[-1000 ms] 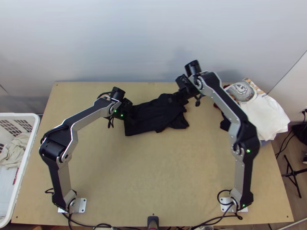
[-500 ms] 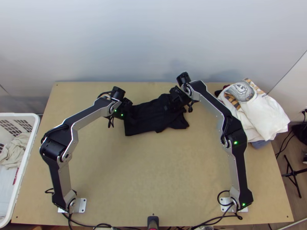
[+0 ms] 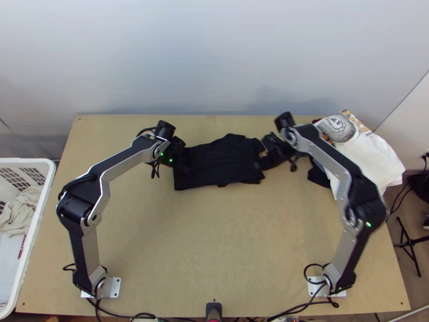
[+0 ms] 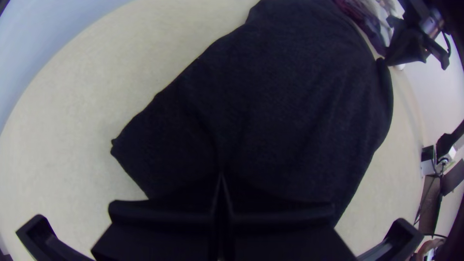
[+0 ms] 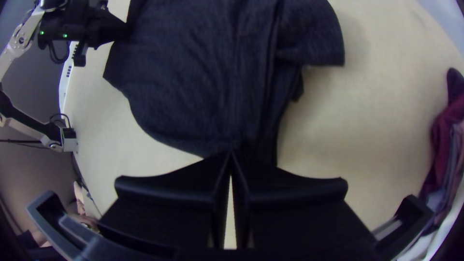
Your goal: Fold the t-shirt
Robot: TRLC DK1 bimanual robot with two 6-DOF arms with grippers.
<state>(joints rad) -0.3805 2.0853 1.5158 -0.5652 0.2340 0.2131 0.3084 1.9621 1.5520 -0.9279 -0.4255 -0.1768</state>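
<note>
T-shirt (image 3: pixel 214 163), black, is on your table near the wall side, toward 12 o'clock. Clock is for the top view, 12 at the wall, centred on the table. It lies fairly flat with low creases and looks folded over in layers; what looks like a short sleeve sticks out in your right wrist view.

Surface: light wooden table (image 3: pixel 214 241), pale wall (image 3: pixel 204 59) behind it at 12. White laundry basket (image 3: pixel 43 214) off the edge at 9, crumpled light cloth (image 3: pixel 21 209) inside. White printed cloth (image 3: pixel 370 161) on a pile of clothes at 2, with maroon cloth (image 5: pixel 442 130) in it. Black stand (image 3: pixel 408 244) on the floor around 3. Your arm bases sit at 7 and 5.

Left gripper (image 3: pixel 182 166): at the shirt's 9 o'clock end. Its fingertips meet over the cloth, creases running to them. You've got a pinch of shirt in there.

Right gripper (image 3: pixel 259 165): at the shirt's 3 o'clock end, fingertips together, with a thin gap farther back where you see table. Folds converge on the tips; reads as a pinch on the shirt's edge.
</note>
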